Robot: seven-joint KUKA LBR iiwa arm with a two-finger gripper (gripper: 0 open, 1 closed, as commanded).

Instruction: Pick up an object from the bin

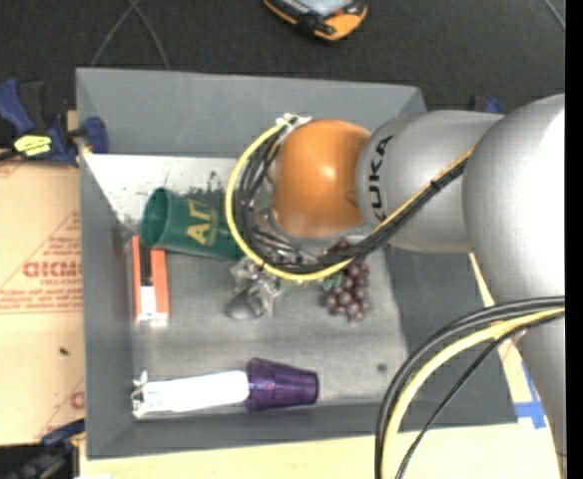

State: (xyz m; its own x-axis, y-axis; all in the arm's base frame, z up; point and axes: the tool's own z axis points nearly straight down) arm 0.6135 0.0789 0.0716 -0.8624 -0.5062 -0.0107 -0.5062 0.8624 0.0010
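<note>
Metal claw hangs low over the grey bin floor, spread or pinched I can't tell; knobbly purple grapes just right, smooth green cup upper-left.

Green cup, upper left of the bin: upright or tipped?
Tipped. The green cup lies on its side, wide mouth toward the left, with the yellow lettering on its wall facing up.

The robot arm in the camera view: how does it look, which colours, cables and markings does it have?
The arm has thick, rounded silver-grey links with dark KUKA lettering. An orange dome cover sits at its wrist, ringed by yellow and black cables. Its gripper below is grey metal.
</note>
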